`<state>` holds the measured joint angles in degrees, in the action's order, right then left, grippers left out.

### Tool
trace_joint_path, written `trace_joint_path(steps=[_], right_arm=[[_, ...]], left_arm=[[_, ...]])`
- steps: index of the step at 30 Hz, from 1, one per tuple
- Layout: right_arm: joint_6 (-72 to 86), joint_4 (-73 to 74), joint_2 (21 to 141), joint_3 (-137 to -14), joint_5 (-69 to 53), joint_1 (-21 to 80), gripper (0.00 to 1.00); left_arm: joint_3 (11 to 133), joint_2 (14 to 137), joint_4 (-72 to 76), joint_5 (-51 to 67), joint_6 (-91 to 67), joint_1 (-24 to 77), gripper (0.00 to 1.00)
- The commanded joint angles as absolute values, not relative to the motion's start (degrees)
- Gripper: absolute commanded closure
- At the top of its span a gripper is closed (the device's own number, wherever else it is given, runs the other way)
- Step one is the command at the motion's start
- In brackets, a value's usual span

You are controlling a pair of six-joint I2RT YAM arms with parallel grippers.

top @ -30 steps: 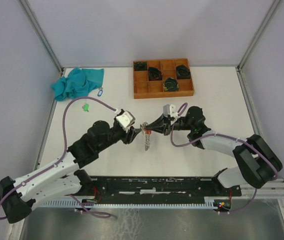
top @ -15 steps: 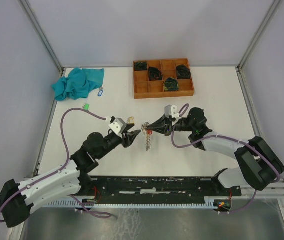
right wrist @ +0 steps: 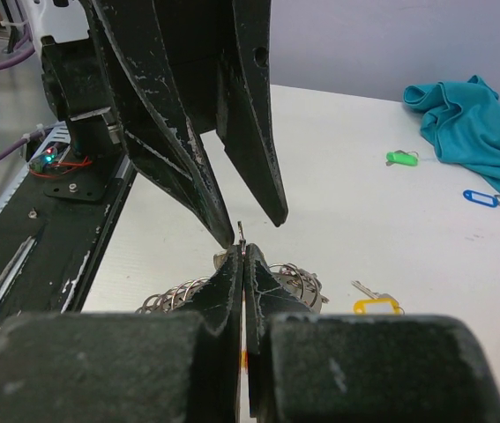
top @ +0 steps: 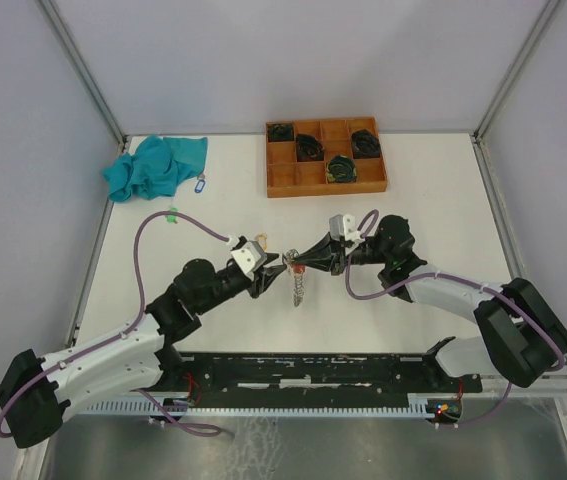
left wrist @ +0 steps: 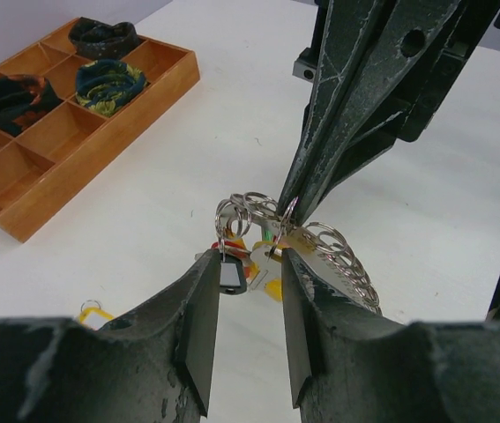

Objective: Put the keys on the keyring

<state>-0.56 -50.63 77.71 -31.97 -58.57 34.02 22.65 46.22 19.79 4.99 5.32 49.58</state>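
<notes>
1. My right gripper (right wrist: pixel 242 251) is clenched, its two fingers pressed flat together. At their very tip they pinch a thin wire loop of the keyring (left wrist: pixel 258 211), a bunch of linked metal rings.
2. From that pinch the rest of the keyring trails downward toward the table (top: pixel 443 210). I cannot tell whether its lower end rests on the surface.
3. My left gripper (left wrist: pixel 248 264) is partly parted, with a clear gap between its fingers. The tips straddle the lower side of the ring bunch, just under the point of my right gripper.
4. A small black tag (left wrist: pixel 230 275) hanging from the rings sits in that gap, close against the inner face of one finger. I cannot tell whether it touches. Nothing is clamped there.
5. The two grippers meet nose to nose over the middle of the table, their tips just beside each other.
6. The yellow-tagged key (right wrist: pixel 375 305) lies flat on the table just beside the ring bunch, free of both grippers.
7. The green-tagged key (right wrist: pixel 401 158) and the blue-tagged key (right wrist: pixel 479 197) lie farther off, the blue one just beside the teal cloth (right wrist: pixel 474 132).
8. The wooden tray (top: pixel 308 191) holding black coiled bundles (top: pixel 341 169) stands at the far side, well apart from my fingers.
</notes>
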Motion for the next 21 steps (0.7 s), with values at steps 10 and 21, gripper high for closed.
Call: trace_joint_path(steps=[10,21], right_arm=[[-1.3,-51.9,75.6,-33.2,-62.6,33.9,0.99],[1.6,-57.1,76.0,-32.5,-61.5,33.8,0.99]], left_arm=[[27.1,47.2,18.8,10.6,9.7,49.5,0.76],[27.7,49.7,17.6,13.6,8.7,49.4,0.97]])
